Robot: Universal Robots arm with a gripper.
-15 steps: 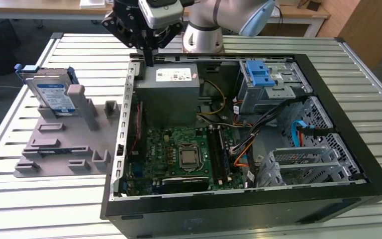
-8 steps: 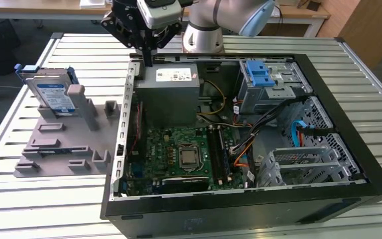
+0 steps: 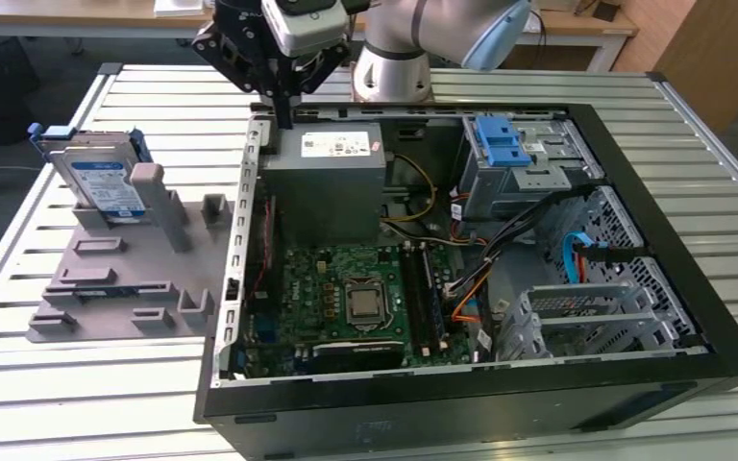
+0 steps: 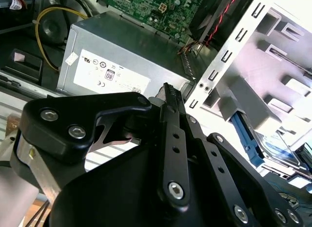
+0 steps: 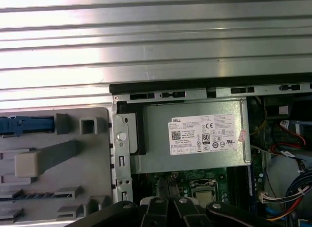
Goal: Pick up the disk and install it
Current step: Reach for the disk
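One stiff, probably heavy, shock-sensitive disk [image 3: 95, 182] stood in the grey fixture [image 3: 119, 277], best gripped across its blue-framed edges; the gripper [image 3: 282, 113] hung with jaws closed, empty.

Look: the disk [image 3: 100, 184] is a flat silver drive with a white-and-blue label, framed by a blue plastic bracket.
Pose: on edge, leaning back.
Place: in the grey holder [image 3: 126, 259] on the bench [image 3: 87, 403], at the exterior view's left of the computer case [image 3: 472, 396], outside it.
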